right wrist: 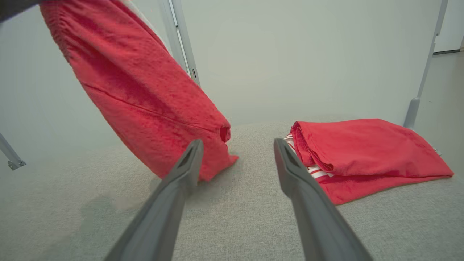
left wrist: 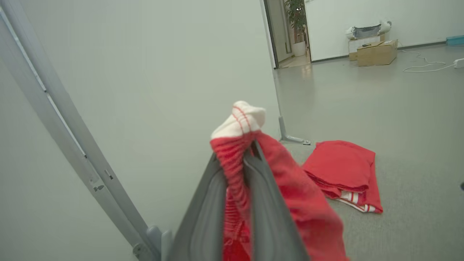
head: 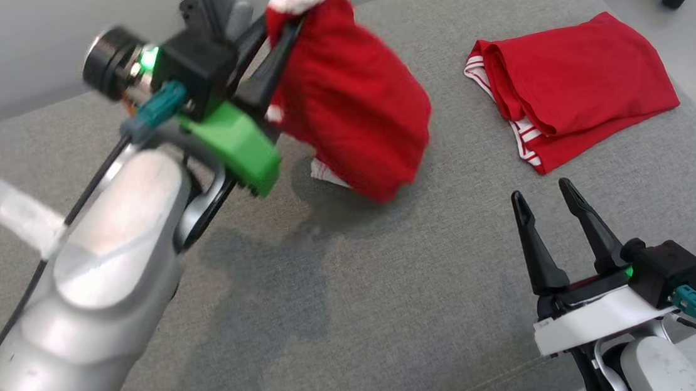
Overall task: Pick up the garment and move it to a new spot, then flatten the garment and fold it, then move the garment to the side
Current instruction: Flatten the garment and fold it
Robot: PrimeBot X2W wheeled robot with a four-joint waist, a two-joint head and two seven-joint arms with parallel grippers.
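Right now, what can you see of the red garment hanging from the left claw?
The red garment looks like soft knit fabric, with a white band striped in red at its top end. It is bunched and unfolded, and hangs slanted from the left claw, which is shut on the gathered cloth just below that band. Its lower end reaches down to the gray cushion; whether it touches is unclear. It is blurred in the head view.

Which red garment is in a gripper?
The hanging garment, pinched at the top by the left gripper. The folded garment lies loose on the cushion.
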